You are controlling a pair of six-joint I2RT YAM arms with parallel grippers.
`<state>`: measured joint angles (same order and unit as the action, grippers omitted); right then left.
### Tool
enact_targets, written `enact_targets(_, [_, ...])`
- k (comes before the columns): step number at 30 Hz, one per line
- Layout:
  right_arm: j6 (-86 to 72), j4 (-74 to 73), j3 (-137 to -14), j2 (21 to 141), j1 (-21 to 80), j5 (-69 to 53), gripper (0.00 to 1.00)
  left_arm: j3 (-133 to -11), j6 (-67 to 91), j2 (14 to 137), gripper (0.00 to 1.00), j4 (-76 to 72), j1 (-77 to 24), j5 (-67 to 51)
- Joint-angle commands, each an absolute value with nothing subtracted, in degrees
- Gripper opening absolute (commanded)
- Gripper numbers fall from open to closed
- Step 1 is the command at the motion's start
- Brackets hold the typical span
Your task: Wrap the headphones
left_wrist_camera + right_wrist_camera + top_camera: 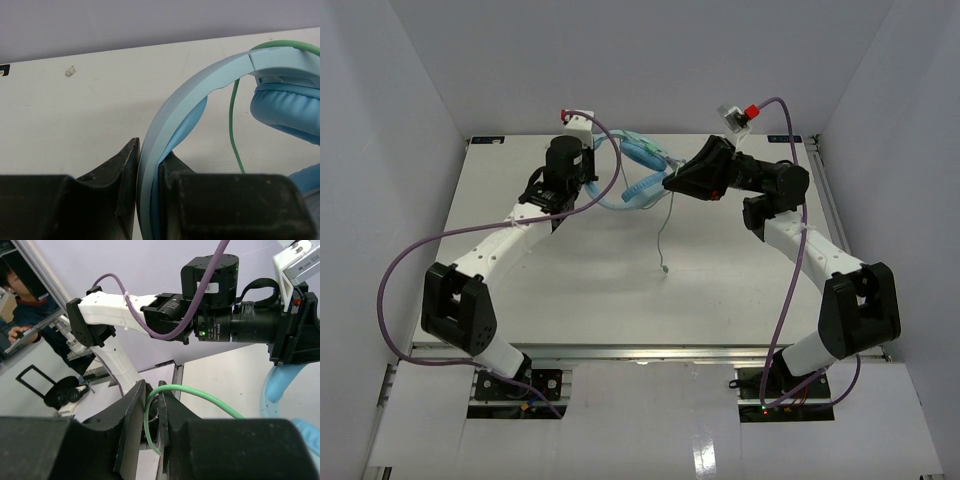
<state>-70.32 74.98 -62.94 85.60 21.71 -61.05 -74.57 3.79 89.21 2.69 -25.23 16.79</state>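
While the headphones hang in the air above the far end of the bench between the two arms, the left jaws clamp the pale blue headband edge-on. The right jaws stand nearly closed around the thin green cable; whether they pinch it cannot be told. The cable's loose end trails toward the bench's middle.
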Motion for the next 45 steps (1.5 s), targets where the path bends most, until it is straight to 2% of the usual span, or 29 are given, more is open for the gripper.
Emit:
enact_targets(1, [-69.88,103.49,-67.72,85.84,21.26,-68.16,0.22,-73.04,-3.40,82.91,0.00,-0.26,-25.41,13.55])
enact_targets(9, [-73.24,102.28,-71.08,86.36,21.87,-70.86,0.21,-72.07,-4.20,84.36,0.00,0.62,-25.49,13.78])
enact_targets(21, [-67.06,92.46,-78.04,87.89,21.71,-82.16,0.20,-72.61,-11.14,86.32,0.00,2.02,-25.84,3.18])
enact_targets(25, [-70.43,93.39,-79.08,89.00,19.74,-86.81,0.19,-70.96,-15.01,84.85,0.00,2.61,-25.84,1.03])
enact_targets(28, [-80.80,104.81,-80.57,91.03,18.23,-89.86,0.19,-70.29,-17.17,83.98,0.00,3.75,-25.84,-1.50])
enact_targets(31, [-86.80,108.00,-83.37,93.41,17.08,-93.86,0.18,-69.31,-18.11,82.87,0.00,3.98,-25.84,-3.39])
enact_targets(45, [-91.10,108.02,-89.08,97.44,10.55,-95.34,0.18,-65.42,-19.18,79.64,0.00,6.24,-25.84,-10.55])
